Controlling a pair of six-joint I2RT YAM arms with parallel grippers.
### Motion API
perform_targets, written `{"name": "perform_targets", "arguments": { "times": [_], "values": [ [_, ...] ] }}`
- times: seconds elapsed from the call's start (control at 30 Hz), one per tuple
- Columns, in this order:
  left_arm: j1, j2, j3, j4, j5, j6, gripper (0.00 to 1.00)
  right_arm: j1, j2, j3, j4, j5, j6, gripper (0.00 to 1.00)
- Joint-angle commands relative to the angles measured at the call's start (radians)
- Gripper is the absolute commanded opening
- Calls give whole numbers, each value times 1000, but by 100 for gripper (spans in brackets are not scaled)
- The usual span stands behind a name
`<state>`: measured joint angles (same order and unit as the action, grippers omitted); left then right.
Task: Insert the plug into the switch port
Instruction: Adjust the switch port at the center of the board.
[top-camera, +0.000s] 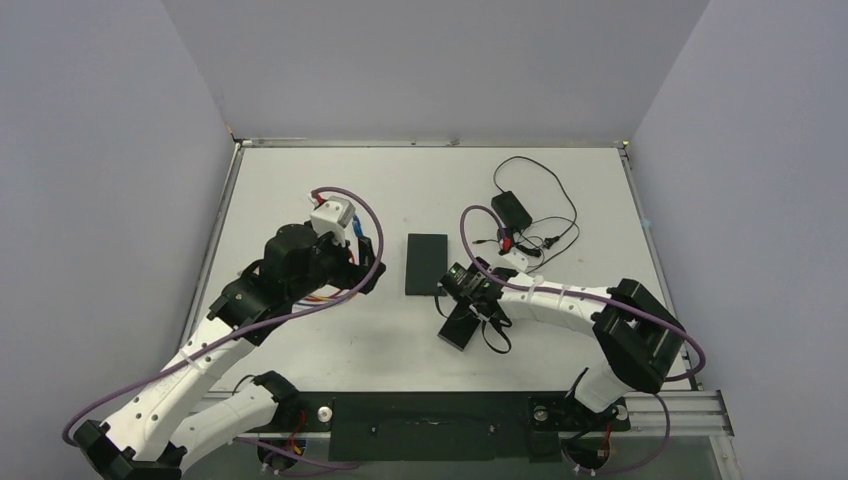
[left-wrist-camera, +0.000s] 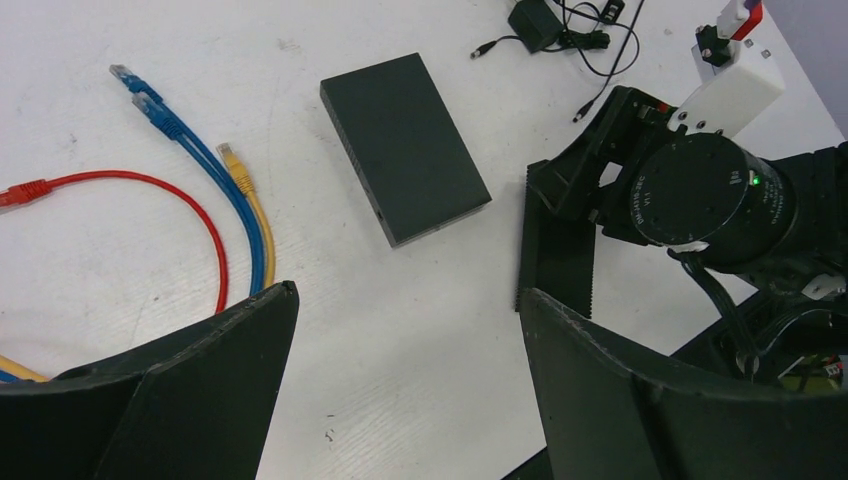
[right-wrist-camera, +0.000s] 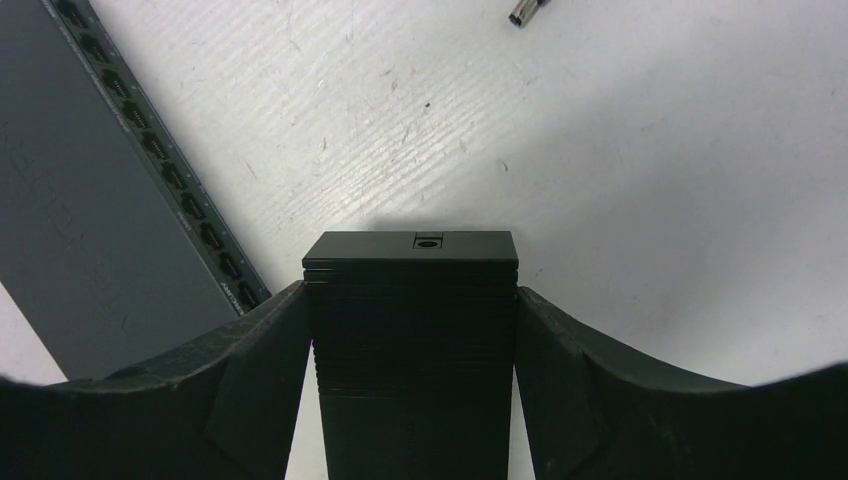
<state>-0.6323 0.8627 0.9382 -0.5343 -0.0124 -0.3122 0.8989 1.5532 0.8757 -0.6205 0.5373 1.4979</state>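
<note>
The right gripper was pictured clamped on both sides of a small black box beside the grey switch; the left gripper was held wide open, empty.

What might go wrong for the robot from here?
1. The right gripper clamps the box only by its sides; a push from the plug might twist it loose.
2. The socket on the box is tiny, and the plug lies loose beyond it, so aiming may miss.
3. The open left gripper hovers near loose cables and might snag them.
</note>
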Motion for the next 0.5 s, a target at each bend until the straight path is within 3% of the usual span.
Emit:
{"name": "perform_targets", "arguments": {
  "times": [0.0, 0.27, 0.47],
  "values": [
    [-41, -23, 6, 35, 12, -11, 80, 54, -16, 43, -31, 86, 161, 30],
    [-164, -61, -1, 27, -89, 1, 80, 148, 105, 113, -53, 78, 275, 32],
    [-246, -74, -3, 16, -158, 13, 80, 193, 152, 136, -58, 77, 344, 41]
  ]
}}
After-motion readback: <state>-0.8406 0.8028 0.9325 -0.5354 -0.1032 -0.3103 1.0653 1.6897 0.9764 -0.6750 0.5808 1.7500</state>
